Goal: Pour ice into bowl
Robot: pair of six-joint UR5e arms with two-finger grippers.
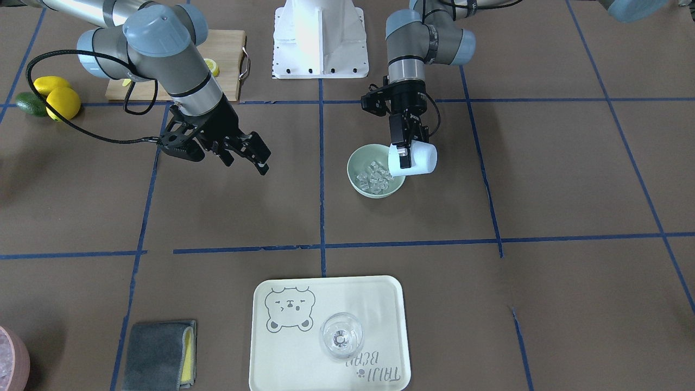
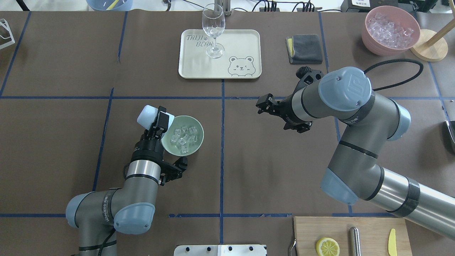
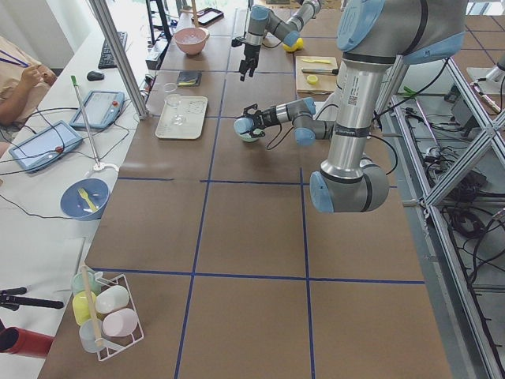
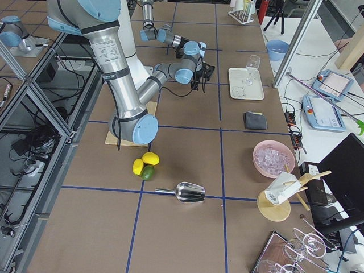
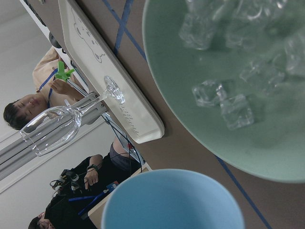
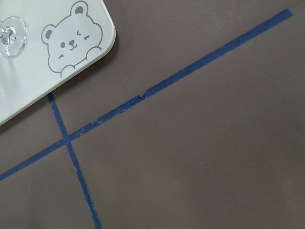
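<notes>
The pale mint-green bowl [image 1: 359, 158] [image 2: 199, 142] stands on the brown table and holds several clear ice cubes [image 1: 374, 175] [image 2: 183, 137]. My left gripper [image 1: 404, 157] [image 2: 161, 122] is shut on a light blue cup [image 1: 422, 158] [image 2: 146, 116]. The cup is tipped on its side with its mouth at the bowl's rim. The left wrist view shows the cup [image 5: 171, 202] close up, the bowl [image 5: 267, 148] and ice cubes [image 5: 231, 109] in it. My right gripper [image 1: 250, 156] [image 2: 263, 105] is open and empty, hovering above the table well apart from the bowl.
A cream tray [image 2: 245, 39] with a clear wine glass [image 2: 213, 32] stands beyond the bowl. A grey cloth [image 2: 305, 48] and a pink container of ice [image 2: 391, 30] are at the far right. A cutting board [image 2: 369, 227] with a lemon half is near the robot's base.
</notes>
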